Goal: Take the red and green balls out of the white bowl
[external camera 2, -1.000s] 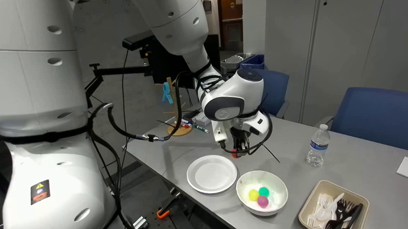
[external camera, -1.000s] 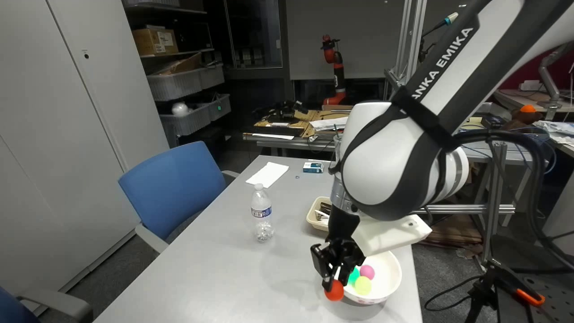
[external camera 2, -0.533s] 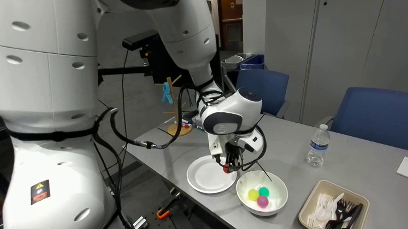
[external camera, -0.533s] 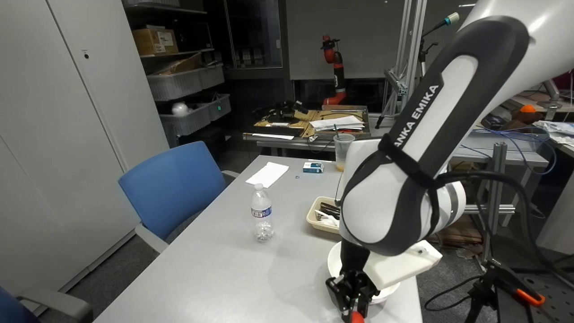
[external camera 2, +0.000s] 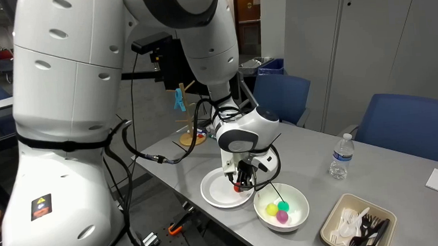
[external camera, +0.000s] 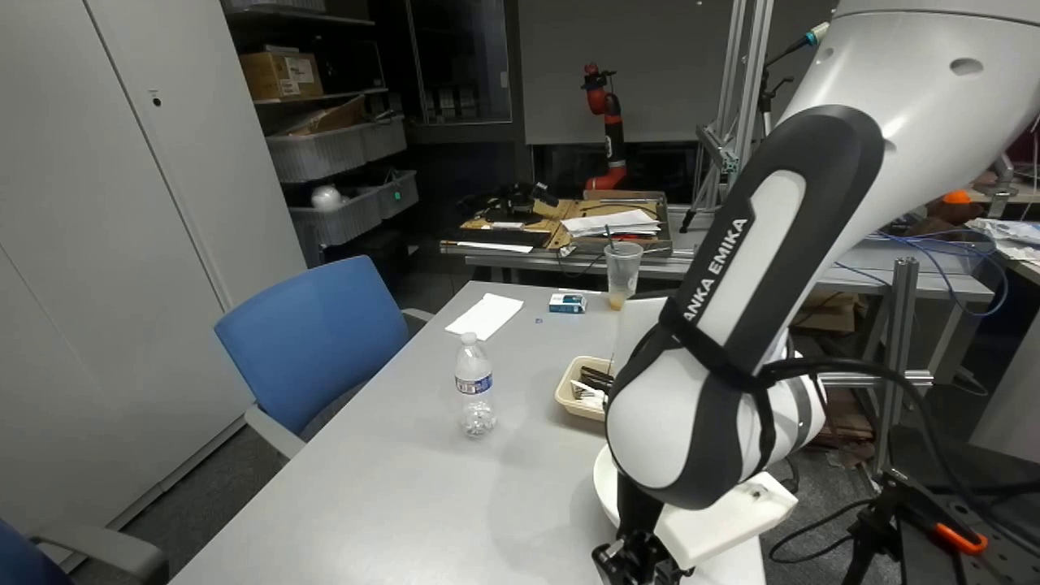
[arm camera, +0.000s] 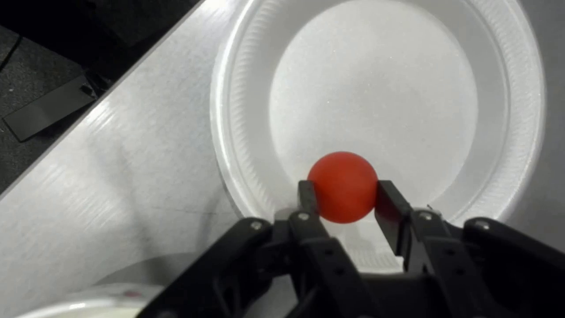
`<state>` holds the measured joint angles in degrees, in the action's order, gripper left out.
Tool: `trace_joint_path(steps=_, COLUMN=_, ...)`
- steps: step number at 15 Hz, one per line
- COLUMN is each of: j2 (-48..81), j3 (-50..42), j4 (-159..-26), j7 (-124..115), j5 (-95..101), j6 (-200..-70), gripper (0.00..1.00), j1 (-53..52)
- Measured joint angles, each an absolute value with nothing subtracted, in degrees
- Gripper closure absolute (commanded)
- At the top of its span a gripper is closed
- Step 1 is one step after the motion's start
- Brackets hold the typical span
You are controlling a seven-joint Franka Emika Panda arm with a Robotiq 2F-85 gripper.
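With the Robotiq gripper (arm camera: 345,190) clamped on the red ball (arm camera: 342,185) over the white disposable plate (arm camera: 375,84), letting go too high might bounce it off, while the green ball (external camera 2: 283,207) lies in the white bowl (external camera 2: 299,202)

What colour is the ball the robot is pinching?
It's a bright red ball. You see it best in the wrist view.

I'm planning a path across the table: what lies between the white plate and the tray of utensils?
In an exterior view, the white bowl stands between the plate and the tray, holding the green ball, a yellow ball and a pink ball.
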<state>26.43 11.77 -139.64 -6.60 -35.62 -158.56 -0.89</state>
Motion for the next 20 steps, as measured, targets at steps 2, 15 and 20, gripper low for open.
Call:
trace_joint_path(steps=2, j2=27.20, j3=12.52, j4=-138.89, j7=-6.50, j5=-36.55, j6=-158.56, gripper=0.87, j1=-0.13)
trace_joint_path(steps=15, j2=29.10, j3=14.95, j4=-136.37, j7=-0.52, j5=-46.64, j6=-158.67, gripper=0.07, j1=1.64)
trace_joint_path(steps=20, j2=29.39, j3=14.94, j4=-136.20, j7=-0.17, j5=-46.94, j6=-158.67, gripper=0.00, j1=1.64)
